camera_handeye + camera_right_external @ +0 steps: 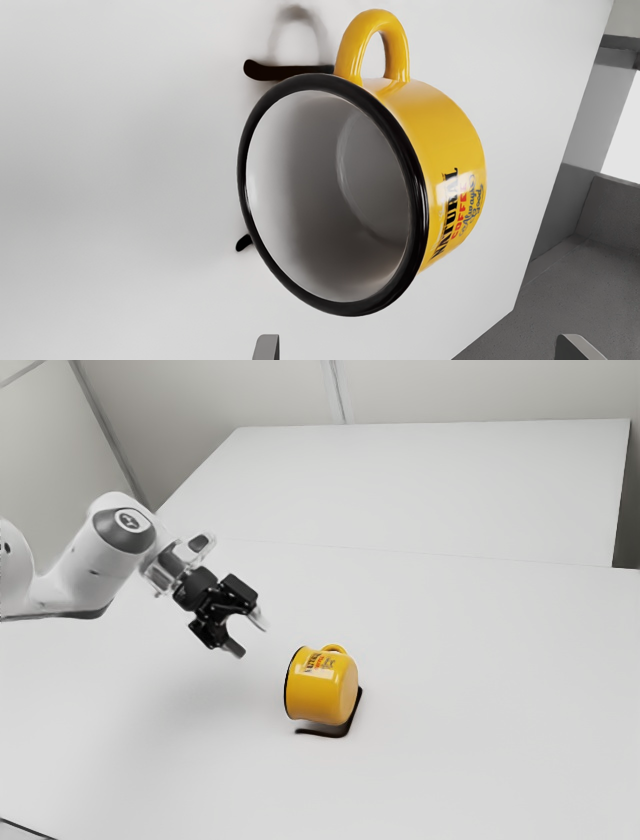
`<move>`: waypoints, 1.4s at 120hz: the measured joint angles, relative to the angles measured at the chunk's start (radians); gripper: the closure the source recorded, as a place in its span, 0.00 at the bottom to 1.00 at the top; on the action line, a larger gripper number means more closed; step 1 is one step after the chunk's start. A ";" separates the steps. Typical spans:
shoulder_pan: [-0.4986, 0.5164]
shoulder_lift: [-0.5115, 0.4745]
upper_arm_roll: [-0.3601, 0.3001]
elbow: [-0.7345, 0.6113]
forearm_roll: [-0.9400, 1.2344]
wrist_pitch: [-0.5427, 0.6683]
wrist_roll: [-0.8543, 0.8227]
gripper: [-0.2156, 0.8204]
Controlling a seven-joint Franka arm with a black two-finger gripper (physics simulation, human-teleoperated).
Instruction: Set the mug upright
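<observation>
The mug [322,690] lies on its side on the counter [480,660], mouth facing the exterior view's left, where the claw [251,639] hangs near, wide and empty. Grasping and righting look left to do.

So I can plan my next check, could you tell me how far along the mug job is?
Nothing looks done: the mug lies on its side, its mouth toward the gripper. Nothing is grasped either: the fingers stand open, short of the rim. Left: gripping it and turning it upright on the table.
</observation>
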 joint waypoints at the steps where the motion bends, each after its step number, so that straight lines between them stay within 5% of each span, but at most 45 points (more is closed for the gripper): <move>1: 0.001 0.003 0.000 -0.001 -0.008 0.003 0.005 0.21; 107: -0.053 0.156 -0.033 -0.074 -0.438 0.045 0.333 0.22; 135: -0.045 0.154 -0.034 -0.075 -0.467 0.010 0.392 0.74; 168: -0.046 0.110 -0.035 -0.072 -0.456 -0.012 0.438 0.92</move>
